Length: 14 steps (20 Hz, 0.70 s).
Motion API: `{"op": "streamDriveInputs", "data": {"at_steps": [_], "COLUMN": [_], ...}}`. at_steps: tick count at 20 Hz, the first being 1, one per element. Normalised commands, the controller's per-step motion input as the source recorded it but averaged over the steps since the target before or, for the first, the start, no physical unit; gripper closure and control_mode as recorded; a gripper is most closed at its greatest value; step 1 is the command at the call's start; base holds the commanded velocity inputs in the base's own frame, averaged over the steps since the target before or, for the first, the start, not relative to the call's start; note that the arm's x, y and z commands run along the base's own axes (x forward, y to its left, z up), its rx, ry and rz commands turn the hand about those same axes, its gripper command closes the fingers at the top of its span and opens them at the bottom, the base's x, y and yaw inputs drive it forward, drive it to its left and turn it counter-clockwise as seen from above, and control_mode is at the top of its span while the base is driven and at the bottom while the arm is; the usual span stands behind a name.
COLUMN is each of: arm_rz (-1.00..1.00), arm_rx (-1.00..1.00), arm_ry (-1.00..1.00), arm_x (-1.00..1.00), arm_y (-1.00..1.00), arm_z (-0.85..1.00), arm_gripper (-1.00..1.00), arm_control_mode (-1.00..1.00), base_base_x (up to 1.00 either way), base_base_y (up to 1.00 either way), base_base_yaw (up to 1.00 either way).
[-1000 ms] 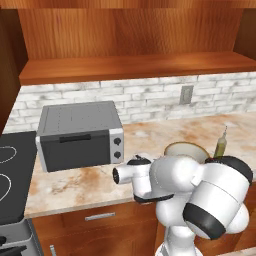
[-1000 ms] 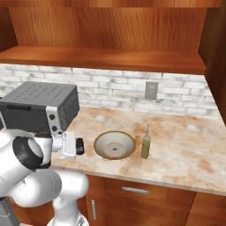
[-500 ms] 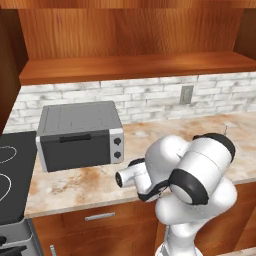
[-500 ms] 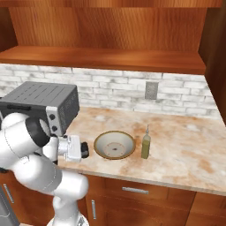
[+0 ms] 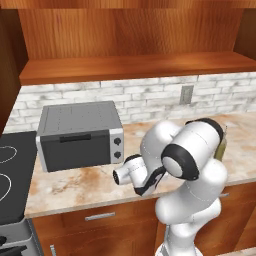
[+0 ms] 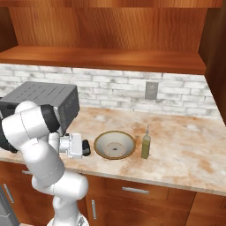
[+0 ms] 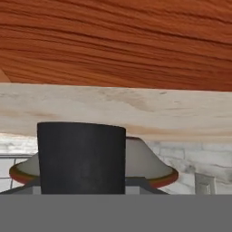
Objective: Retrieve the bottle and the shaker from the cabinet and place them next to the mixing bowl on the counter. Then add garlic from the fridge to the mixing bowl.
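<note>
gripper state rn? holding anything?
gripper: shut on the shaker, the black cylinder right in front of the hand camera, carried low beside the mixing bowl.

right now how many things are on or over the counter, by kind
bottle: 1
mixing bowl: 1
shaker, in the gripper: 1
toaster oven: 1
total: 4
</note>
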Motion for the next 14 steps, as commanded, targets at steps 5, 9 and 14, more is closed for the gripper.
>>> {"op": "streamDriveInputs", "data": {"at_steps": [5, 9, 14], "arm_rz": [0.0, 0.0, 0.0], "arm_rx": [-0.01, 0.0, 0.0], "arm_ry": [0.0, 0.0, 0.0], "arm_x": [0.0, 0.0, 0.0], "arm_y": [0.0, 0.0, 0.0], "arm_z": [-0.14, -0.07, 0.0], "arm_gripper": [1.0, -1.0, -1.0], "arm_control_mode": [-1.0, -1.0, -1.0], "base_base_x": [0.0, 0.0, 0.0], "base_base_y": [0.0, 0.0, 0.0], "base_base_yaw": [0.0, 0.0, 0.0]}}
